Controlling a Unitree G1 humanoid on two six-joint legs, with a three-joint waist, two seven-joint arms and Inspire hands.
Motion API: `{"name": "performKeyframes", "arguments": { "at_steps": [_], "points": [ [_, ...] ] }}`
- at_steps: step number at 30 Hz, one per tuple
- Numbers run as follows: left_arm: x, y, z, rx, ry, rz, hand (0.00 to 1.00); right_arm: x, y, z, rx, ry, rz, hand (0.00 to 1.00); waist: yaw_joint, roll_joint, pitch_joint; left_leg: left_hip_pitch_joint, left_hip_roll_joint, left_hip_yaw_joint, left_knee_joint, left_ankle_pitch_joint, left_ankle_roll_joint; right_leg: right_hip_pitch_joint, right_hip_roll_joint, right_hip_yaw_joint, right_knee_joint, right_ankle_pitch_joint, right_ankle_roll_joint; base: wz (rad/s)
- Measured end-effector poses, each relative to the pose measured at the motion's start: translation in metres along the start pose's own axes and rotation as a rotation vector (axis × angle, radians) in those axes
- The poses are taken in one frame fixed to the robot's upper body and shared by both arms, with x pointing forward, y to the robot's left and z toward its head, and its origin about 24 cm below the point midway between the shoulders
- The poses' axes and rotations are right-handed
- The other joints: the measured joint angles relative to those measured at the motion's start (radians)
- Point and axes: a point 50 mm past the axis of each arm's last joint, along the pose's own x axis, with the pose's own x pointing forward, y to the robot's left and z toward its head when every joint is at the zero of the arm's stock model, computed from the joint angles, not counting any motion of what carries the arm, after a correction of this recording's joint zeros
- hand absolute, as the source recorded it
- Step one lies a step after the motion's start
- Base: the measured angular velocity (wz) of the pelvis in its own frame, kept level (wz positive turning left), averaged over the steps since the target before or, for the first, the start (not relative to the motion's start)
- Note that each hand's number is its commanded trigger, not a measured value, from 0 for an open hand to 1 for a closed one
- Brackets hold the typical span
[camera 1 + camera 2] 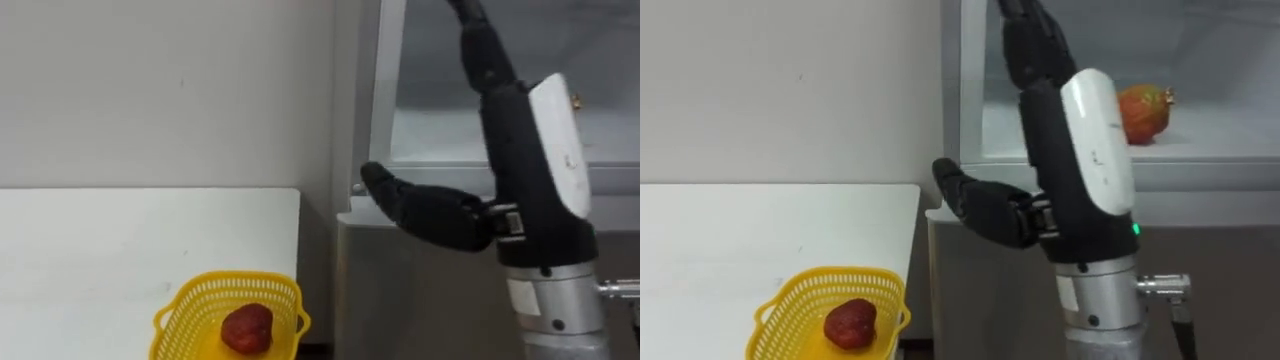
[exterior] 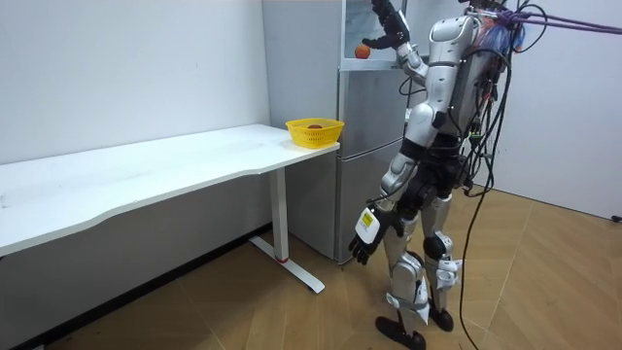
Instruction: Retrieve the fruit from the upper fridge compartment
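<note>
An orange-red fruit [image 1: 1143, 110] lies on the shelf of the open upper fridge compartment [image 1: 1220, 140]. My right hand [image 1: 1080, 150] is raised in front of that shelf, open, with the fingers straight up and the thumb out to the left. It holds nothing and stands just left of the fruit, without touching it. In the room view the fruit [image 2: 362, 52] shows by the raised right hand [image 2: 389, 29]. My left hand [image 2: 362, 248] hangs relaxed at my side. I stand close before the fridge.
A yellow basket [image 1: 190, 305] with a red fruit [image 1: 247, 328] in it sits on the white table's [image 1: 100, 250] corner, left of the fridge. The lower fridge door [image 1: 420, 300] is closed. The fridge's grey frame [image 1: 385, 100] rises left of my hand.
</note>
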Motion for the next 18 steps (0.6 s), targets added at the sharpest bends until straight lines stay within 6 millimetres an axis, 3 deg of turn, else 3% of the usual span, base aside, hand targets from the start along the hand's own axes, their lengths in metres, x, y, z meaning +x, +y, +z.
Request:
{"name": "performKeyframes", "arguments": {
  "at_steps": [5,11,18],
  "points": [
    [-0.001,0.001,-0.006,-0.031,0.01,0.007,0.0,0.005,-0.026,-0.002,-0.014,-0.013,-0.149,0.0,-0.022,-0.01,-0.0023,0.0,-0.001,0.0,0.003,0.0,0.0,-0.004,0.002,0.0,-0.004,0.004,0.003,0.0],
    [-0.003,-0.001,-0.017,-0.088,0.037,0.011,0.0,0.0,-0.052,-0.013,-0.084,0.023,-0.303,0.0,-0.036,-0.007,0.0004,0.014,-0.002,0.002,-0.005,0.0,0.0,0.003,0.003,0.006,-0.006,0.004,0.003,-0.01],
    [-0.003,0.001,-0.016,-0.118,0.029,0.02,0.0,-0.013,-0.065,-0.023,-0.129,0.084,-0.352,0.0,-0.038,-0.005,0.0,0.013,0.001,0.002,-0.006,0.001,-0.001,-0.006,0.005,0.004,-0.004,0.004,0.003,-0.01]
  ]
}}
